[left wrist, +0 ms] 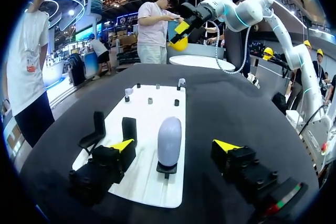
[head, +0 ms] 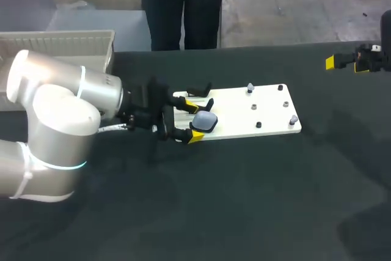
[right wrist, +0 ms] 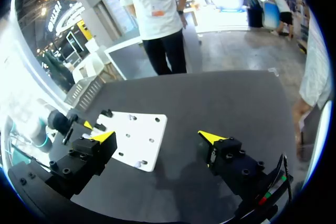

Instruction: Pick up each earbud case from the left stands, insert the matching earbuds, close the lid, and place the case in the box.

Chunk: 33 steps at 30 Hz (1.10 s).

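1 case (left wrist: 169, 140) btwn spread l fingers (left wrist: 122, 145); 2 other stands (left wrist: 129, 128); 1 box (head: 67, 44).

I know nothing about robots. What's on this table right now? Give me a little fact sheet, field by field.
Surface: dark table
Board: flat white board with small pegs
Case: pale blue-grey oval earbud case, upright on a black stand on the board
Other stands: two black stands beside the case, nothing in them
Left gripper: open, one yellow-tipped finger on each side of the case, not touching it
Right gripper: open, over bare table, away from the board
Box: pale ribbed plastic crate, far left
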{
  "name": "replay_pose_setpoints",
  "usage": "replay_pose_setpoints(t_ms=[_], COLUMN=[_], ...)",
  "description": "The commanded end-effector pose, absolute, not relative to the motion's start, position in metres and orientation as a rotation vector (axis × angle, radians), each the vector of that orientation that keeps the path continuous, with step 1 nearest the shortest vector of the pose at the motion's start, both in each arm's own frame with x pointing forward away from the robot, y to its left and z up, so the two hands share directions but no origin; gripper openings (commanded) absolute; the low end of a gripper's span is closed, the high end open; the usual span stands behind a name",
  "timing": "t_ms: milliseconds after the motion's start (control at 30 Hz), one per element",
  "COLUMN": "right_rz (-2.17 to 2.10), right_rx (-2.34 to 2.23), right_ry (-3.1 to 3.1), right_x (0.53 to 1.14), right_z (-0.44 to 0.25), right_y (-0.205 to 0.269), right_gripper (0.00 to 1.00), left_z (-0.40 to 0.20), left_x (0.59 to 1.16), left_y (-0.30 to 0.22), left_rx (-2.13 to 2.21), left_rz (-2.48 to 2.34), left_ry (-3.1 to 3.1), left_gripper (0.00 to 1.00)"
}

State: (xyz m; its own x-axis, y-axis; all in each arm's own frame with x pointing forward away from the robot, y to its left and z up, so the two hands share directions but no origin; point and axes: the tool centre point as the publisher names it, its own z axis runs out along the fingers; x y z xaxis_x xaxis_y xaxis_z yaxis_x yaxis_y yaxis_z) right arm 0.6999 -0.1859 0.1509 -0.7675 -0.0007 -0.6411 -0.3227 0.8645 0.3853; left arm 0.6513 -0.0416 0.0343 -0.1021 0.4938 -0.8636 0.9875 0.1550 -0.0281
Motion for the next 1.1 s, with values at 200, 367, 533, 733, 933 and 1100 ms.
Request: replay_pose_setpoints(t_ms=[200,367,533,733,933,1100], right_rz=[0.640,0.640,0.640,0.640,0.640,0.640], right_rx=[-0.233,-0.233,-0.233,-0.233,-0.233,-0.233], right_ry=[2.375,2.375,2.375,2.375,2.375,2.375], right_x=[0.700,0.700,0.700,0.700,0.700,0.700], right_z=[0.151,0.151,0.151,0.151,0.151,0.151], right_y=[-0.186,-0.186,-0.186,-0.186,-0.186,-0.186], right_gripper=[1.00,1.00,1.00,1.00,1.00,1.00], left_z=[0.030,0.028,0.025,0.025,0.024,0.023], left_x=[0.654,0.656,0.657,0.657,0.657,0.655], left_y=[-0.050,-0.053,-0.056,-0.058,-0.059,-0.058], left_rx=[1.450,1.452,1.457,1.461,1.457,1.447], left_rz=[-0.872,-0.883,-0.895,-0.908,-0.917,-0.925], left_ry=[1.692,1.687,1.685,1.676,1.676,1.672], left_gripper=[0.78,0.78,0.74,0.65,0.58,0.55])
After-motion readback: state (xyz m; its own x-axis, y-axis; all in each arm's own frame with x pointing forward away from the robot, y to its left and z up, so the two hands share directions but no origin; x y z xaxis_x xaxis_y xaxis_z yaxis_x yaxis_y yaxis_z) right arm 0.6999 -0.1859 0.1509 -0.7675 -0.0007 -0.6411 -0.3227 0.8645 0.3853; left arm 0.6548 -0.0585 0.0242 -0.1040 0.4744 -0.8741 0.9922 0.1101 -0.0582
